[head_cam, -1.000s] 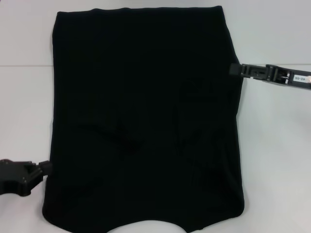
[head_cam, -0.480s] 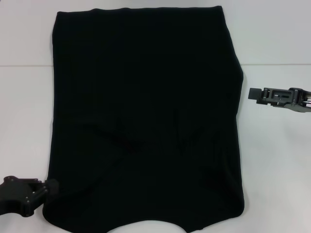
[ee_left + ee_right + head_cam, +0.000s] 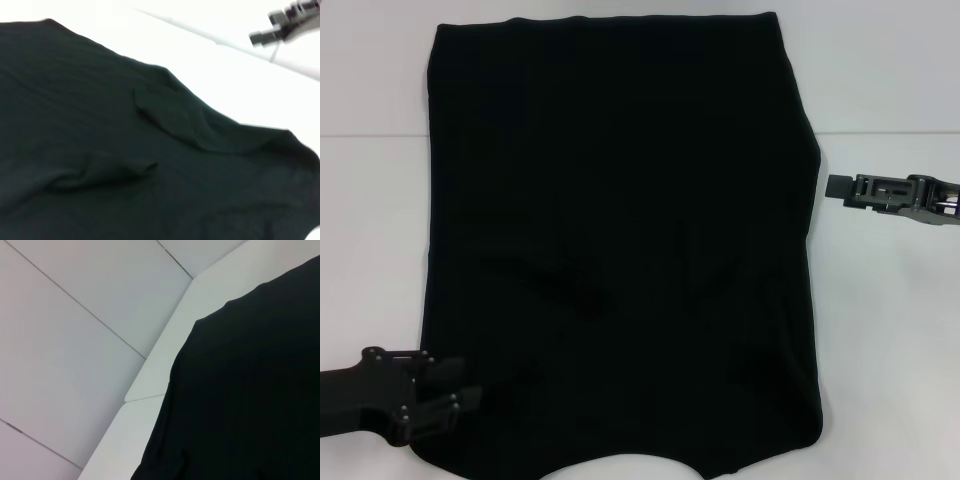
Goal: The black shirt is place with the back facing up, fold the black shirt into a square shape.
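The black shirt (image 3: 620, 240) lies spread out flat on the white table (image 3: 890, 350) and takes up most of the middle of it. It makes a tall shape with nearly straight sides, and no letters show on the side facing up. Its near edge curves in a little, and there are some soft wrinkles in the lower half. In the left wrist view the shirt (image 3: 125, 150) has a few raised folds, and the cloth bunches up near one corner. The left gripper (image 3: 445, 400) is at the shirt's near left corner and sits over the edge of the cloth. Its claw is slightly open and is opening. The right gripper (image 3: 840, 187) is out over the bare table just beside the shirt's right edge, not touching it. It holds nothing, and its claw is partly open. The right wrist view shows the shirt's (image 3: 250, 390) edge, the table's corner (image 3: 150, 385), and a grey floor with thin lines (image 3: 75, 315) beyond it.
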Available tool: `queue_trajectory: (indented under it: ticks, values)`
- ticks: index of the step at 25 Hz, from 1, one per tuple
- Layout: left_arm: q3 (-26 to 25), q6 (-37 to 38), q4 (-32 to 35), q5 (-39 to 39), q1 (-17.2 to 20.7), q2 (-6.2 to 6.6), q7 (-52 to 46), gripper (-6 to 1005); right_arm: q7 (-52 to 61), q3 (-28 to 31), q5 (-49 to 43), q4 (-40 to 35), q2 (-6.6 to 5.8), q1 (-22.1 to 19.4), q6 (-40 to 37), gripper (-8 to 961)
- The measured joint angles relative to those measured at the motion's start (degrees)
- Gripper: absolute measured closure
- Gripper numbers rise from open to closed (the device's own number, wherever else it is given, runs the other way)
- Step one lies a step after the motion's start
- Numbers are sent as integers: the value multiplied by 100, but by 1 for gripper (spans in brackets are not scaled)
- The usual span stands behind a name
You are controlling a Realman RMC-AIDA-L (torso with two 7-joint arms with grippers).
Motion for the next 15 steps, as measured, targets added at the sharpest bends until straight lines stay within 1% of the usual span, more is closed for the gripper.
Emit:
queue_trajectory:
  ticks: [1, 2, 5, 9, 12, 15]
  values:
    - [0, 0, 0, 0, 0, 0, 0, 709, 0, 3, 5, 0, 0, 3, 4, 287]
    - [156, -140, 12, 91, -54, -4, 91, 670, -1, 5, 13, 0, 0, 9, 7, 288]
    - [246, -307, 18, 257, -112, -4, 164, 555, 6, 7, 24, 0, 3, 39, 27, 289]
    - [511, -626, 19, 420, -145, -10, 197, 320, 19, 11, 27, 0, 34, 76, 67, 290]
    - [610, -790, 7, 436, -151, -17, 205, 258, 25, 14, 29, 0, 64, 109, 82, 291]
    - [687, -934, -9, 438, -163, -21, 227, 196, 31, 22, 36, 0, 67, 115, 86, 292]
